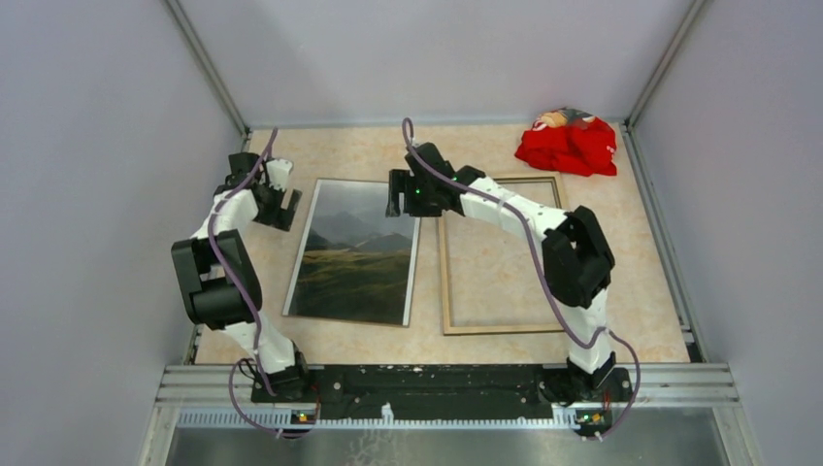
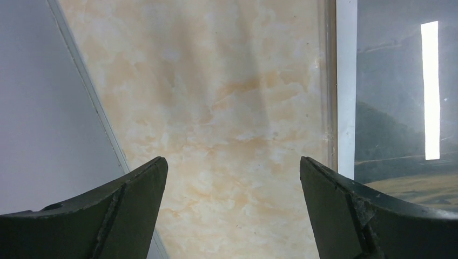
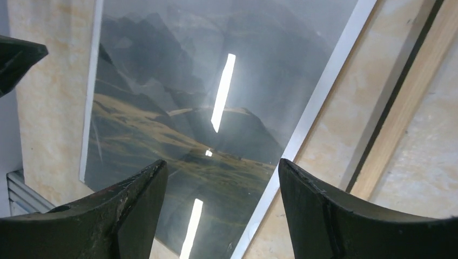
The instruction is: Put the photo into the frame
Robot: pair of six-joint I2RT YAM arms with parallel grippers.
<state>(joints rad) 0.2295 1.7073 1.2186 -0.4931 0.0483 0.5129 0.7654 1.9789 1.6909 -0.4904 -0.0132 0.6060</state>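
The photo (image 1: pixel 357 254), misty mountains over green hills with a thin white border, lies face up on the table left of centre. The frame (image 1: pixel 495 329) lies to its right with the light wood side up, a strip of table between them. My right gripper (image 1: pixel 395 199) hovers open over the photo's far right corner. In the right wrist view its jaws (image 3: pixel 222 170) stand apart above the photo (image 3: pixel 178 81), with the frame's rail (image 3: pixel 410 91) to the right. My left gripper (image 1: pixel 281 206) is open over bare table (image 2: pixel 232 167), just left of the photo's edge (image 2: pixel 394 108).
A crumpled red cloth (image 1: pixel 568 144) lies at the far right corner, beyond the frame. Grey walls close in the table on the left, back and right. A metal rail (image 1: pixel 446 379) carrying both arm bases runs along the near edge.
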